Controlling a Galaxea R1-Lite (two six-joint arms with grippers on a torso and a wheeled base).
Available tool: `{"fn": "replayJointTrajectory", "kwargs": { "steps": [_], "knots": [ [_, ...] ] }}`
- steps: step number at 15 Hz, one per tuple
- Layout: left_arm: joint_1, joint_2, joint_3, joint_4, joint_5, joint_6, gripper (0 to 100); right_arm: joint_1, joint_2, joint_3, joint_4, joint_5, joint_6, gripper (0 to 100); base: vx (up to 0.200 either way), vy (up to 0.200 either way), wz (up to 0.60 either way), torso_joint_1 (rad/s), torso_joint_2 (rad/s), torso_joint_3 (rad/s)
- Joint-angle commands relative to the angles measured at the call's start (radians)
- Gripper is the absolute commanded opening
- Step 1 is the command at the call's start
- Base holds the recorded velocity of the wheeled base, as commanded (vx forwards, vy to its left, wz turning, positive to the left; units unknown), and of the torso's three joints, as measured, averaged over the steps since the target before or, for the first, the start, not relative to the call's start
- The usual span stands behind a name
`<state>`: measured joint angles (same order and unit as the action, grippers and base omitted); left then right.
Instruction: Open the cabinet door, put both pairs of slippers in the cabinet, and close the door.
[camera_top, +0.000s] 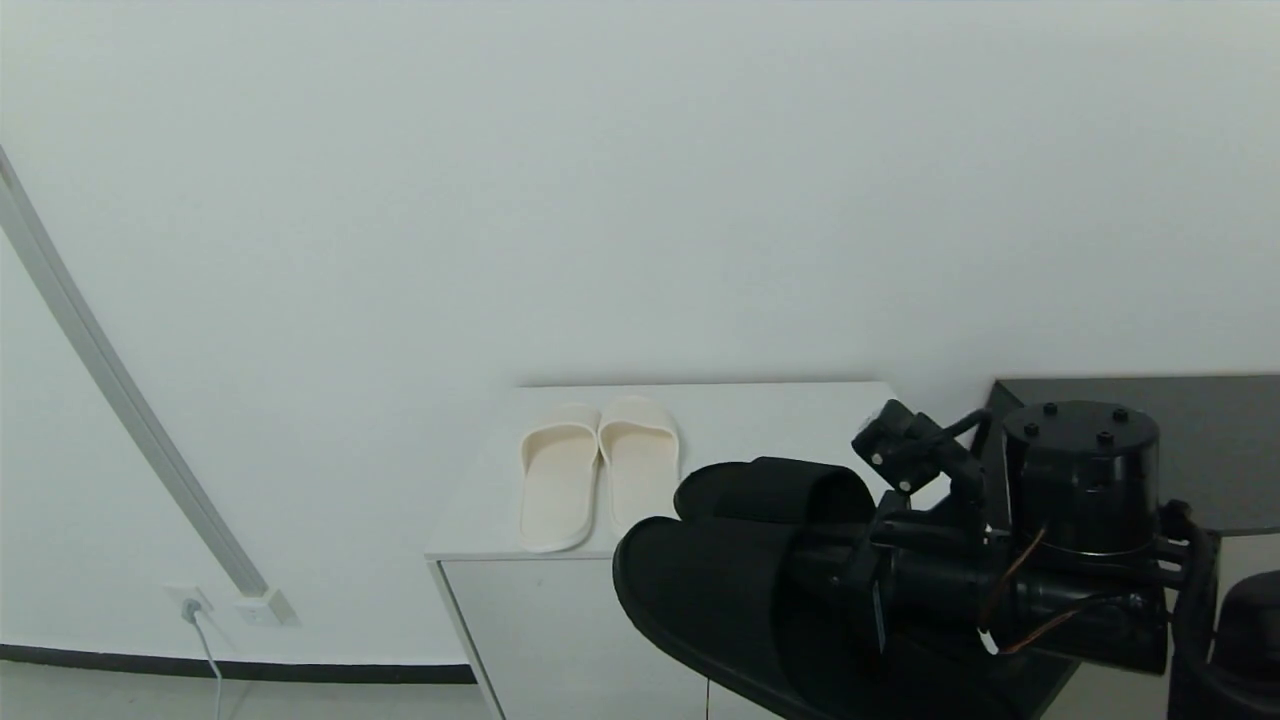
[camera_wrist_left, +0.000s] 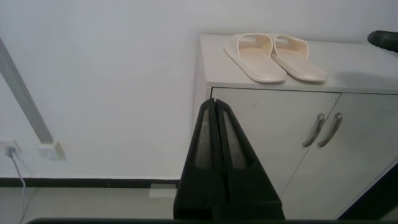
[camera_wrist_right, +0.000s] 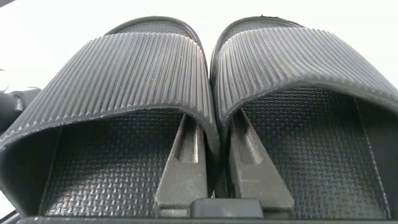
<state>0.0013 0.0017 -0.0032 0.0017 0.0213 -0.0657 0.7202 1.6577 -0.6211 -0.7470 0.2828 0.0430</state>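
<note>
One pair lifted, one on top.
Our right gripper (camera_wrist_right: 214, 124) clamps the black slippers (camera_top: 740, 570) by their inner walls, apparently just off the cabinet (camera_top: 780, 415) front edge; cream slippers (camera_top: 598, 470) lie near its top's left edge. Our left gripper (camera_wrist_left: 214, 109) is pinched closed, empty.

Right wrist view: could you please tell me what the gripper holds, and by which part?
The right gripper holds the black slippers, jaws pinching their adjoining inner edges together, one jaw inside each slipper.
</note>
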Motion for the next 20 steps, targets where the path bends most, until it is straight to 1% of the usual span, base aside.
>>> {"fn": "replayJointTrajectory", "kwargs": {
  "steps": [1,4,10,20],
  "knots": [
    [0.0,0.0,0.0,0.0,0.0,0.0,0,0.001,-0.045,0.015,0.0,0.001,0.0,0,0.0,0.0,0.0,0.0,0.0,0.0],
    [0.0,0.0,0.0,0.0,0.0,0.0,0,0.001,-0.045,0.021,-0.002,0.001,-0.002,0,0.0,0.0,0.0,0.0,0.0,0.0],
    [0.0,0.0,0.0,0.0,0.0,-0.002,0,-0.001,-0.039,0.023,-0.002,0.001,-0.005,0,-0.2,0.0,0.0,0.002,0.0,0.005],
    [0.0,0.0,0.0,-0.002,0.0,-0.005,0,-0.001,-0.035,0.029,-0.002,-0.001,-0.006,0,0.0,0.0,0.0,0.0,0.0,0.0]
  ]
}}
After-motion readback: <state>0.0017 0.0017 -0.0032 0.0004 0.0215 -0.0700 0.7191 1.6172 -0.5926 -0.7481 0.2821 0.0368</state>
